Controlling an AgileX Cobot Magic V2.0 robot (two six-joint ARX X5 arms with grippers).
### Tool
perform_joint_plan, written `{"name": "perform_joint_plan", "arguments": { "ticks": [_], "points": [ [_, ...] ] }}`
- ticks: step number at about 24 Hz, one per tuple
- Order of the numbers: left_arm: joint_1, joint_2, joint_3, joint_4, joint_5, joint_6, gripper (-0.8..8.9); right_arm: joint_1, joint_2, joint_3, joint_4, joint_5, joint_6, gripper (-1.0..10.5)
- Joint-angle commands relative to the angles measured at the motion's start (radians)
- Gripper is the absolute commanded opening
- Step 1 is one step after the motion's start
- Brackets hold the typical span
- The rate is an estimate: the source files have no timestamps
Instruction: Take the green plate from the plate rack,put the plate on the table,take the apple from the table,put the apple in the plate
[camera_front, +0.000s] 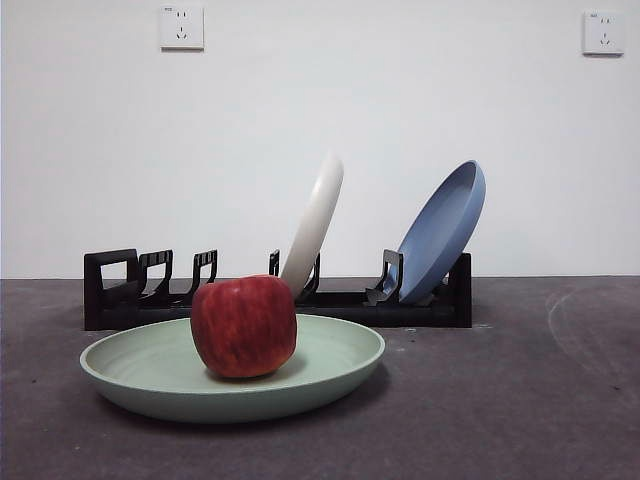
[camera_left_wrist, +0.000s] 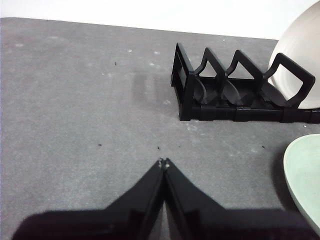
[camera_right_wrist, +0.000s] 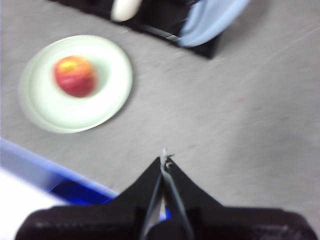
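Two arms are keeping clear of the work, and by the look of things nothing is left for them to do. Starting with the biggest item, the table (camera_front: 560, 400) is lying dark grey and rough under everything. On it, toward the back, the plate rack (camera_front: 420, 305) is holding a cream-white plate (camera_front: 315, 225) and a blue plate (camera_front: 445, 230), both leaning in their slots, while the slots at its other end are standing free. In front of the rack, the green plate (camera_front: 140, 365) is sitting flat on the table, and the apple (camera_front: 243, 326) is resting upright near its middle — well inside the raised rim.

The left gripper (camera_left_wrist: 163, 162) is hovering over bare table just beside the rack's loop end, its jaws pressed together and carrying nothing. The right gripper (camera_right_wrist: 165, 159) is moving well apart from the plate, likewise pinched closed and empty — its view is blurred, but the apple is showing plainly on the plate.

Judging from this, the last step, apple into plate, is done; the next move is calling only for the arms to keep away.
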Motion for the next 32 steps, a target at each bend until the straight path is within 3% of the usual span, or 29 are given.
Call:
{"name": "perform_joint_plan", "arguments": {
  "ticks": [1,2,3,4,6,10,12,19,24,32],
  "points": [
    [0.003,0.006,-0.007,0.008,-0.002,0.016,-0.03,-0.019,-0.015,-0.042,0.173,0.219,-0.060,0.0],
    [0.003,0.009,-0.007,0.008,-0.002,0.016,-0.03,-0.042,-0.024,-0.077,0.302,0.280,-0.122,0.0],
    [0.003,0.011,-0.007,0.008,-0.002,0.016,-0.03,-0.080,-0.041,-0.129,0.437,0.278,-0.201,0.0],
    [0.003,0.012,-0.007,0.008,-0.002,0.016,-0.03,-0.130,-0.062,-0.193,0.561,0.236,-0.275,0.0],
    [0.003,0.016,-0.007,0.008,-0.002,0.016,-0.03,-0.254,-0.111,-0.351,0.779,0.075,-0.371,0.0],
    [0.003,0.029,-0.007,0.008,-0.002,0.016,-0.03,-0.552,-0.216,-0.691,1.114,-0.288,-0.396,0.0],
    [0.003,0.036,-0.007,0.008,-0.002,0.016,-0.03,-0.652,-0.262,-0.818,1.211,-0.375,-0.396,0.0],
    [0.003,0.058,-0.007,0.008,-0.002,0.016,-0.03,-0.864,-0.500,-1.099,1.277,-0.398,-0.396,0.0],
    [0.003,0.071,-0.007,0.008,-0.002,0.016,-0.03,-0.990,-0.645,-1.205,1.284,-0.398,-0.396,0.0],
    [0.003,0.083,-0.007,0.008,-0.002,0.016,-0.03,-1.038,-0.790,-1.321,1.284,-0.401,-0.373,0.0]
  ]
}}
